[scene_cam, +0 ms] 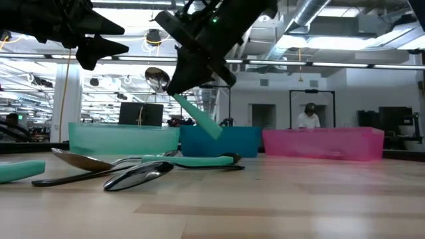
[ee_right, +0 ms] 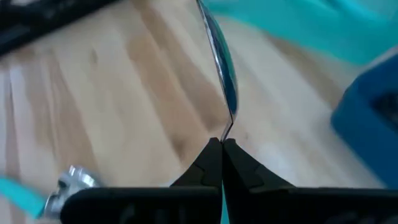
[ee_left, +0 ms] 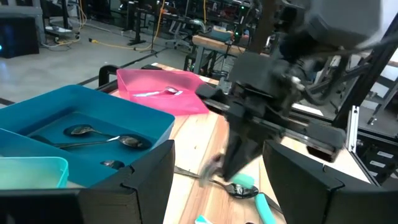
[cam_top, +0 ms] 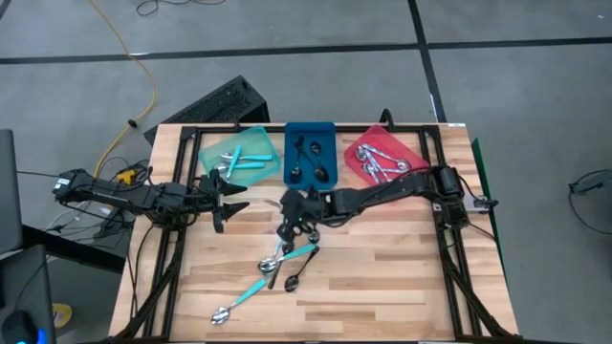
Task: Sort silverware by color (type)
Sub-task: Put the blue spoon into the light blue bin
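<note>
Right tool (ee_right: 221,144) pinched on a teal-handled spoon (scene_cam: 174,94) — lifted clear of the tabletop (cam_top: 382,277), bowl up, near the blue tray (cam_top: 310,134). Left tool (cam_top: 232,194) hovers by the teal tray (cam_top: 251,139), fingers spread, holding nothing. Remaining spoons (cam_top: 277,268) lie mid-tabletop — mixed kinds.

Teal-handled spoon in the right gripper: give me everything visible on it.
The teal-handled spoon has a shiny silver metal bowl and a flat teal plastic handle. The right gripper is shut on it near the neck, holding it off the wooden table, tilted, with the bowl up and the handle slanting down. It hangs above the loose spoons, on the near side of the blue tray. Nothing else touches it.
</note>
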You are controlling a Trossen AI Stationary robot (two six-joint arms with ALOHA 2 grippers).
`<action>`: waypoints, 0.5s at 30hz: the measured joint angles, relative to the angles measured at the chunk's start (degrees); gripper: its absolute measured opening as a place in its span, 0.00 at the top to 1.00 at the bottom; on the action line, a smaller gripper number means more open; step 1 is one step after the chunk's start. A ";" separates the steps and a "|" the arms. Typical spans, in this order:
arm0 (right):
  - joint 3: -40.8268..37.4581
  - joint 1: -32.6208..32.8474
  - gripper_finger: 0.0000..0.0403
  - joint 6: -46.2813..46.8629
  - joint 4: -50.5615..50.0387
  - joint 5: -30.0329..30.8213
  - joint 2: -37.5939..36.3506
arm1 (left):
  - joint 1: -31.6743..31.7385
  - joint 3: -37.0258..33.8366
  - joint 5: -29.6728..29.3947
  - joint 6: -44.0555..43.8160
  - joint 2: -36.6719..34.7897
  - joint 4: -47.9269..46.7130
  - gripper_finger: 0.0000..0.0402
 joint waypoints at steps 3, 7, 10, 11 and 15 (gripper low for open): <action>0.00 -1.27 0.95 -1.63 2.49 0.30 -0.01 | 0.01 0.00 0.00 -0.15 0.00 0.01 0.43; 0.00 -2.91 0.95 -4.55 6.37 0.98 -0.02 | 0.01 0.00 0.00 -0.37 -0.02 -0.01 0.43; 0.00 -4.22 0.95 -6.77 10.41 0.98 -0.04 | 0.00 0.00 0.00 -0.53 -0.02 -0.02 0.43; 0.00 -4.67 0.95 -7.89 11.78 1.03 -0.04 | 0.00 0.00 0.01 -0.59 -0.01 -0.02 0.43; 0.00 -6.49 0.95 -13.01 17.93 1.53 0.05 | -0.02 0.00 0.02 -0.63 -0.02 -0.02 0.43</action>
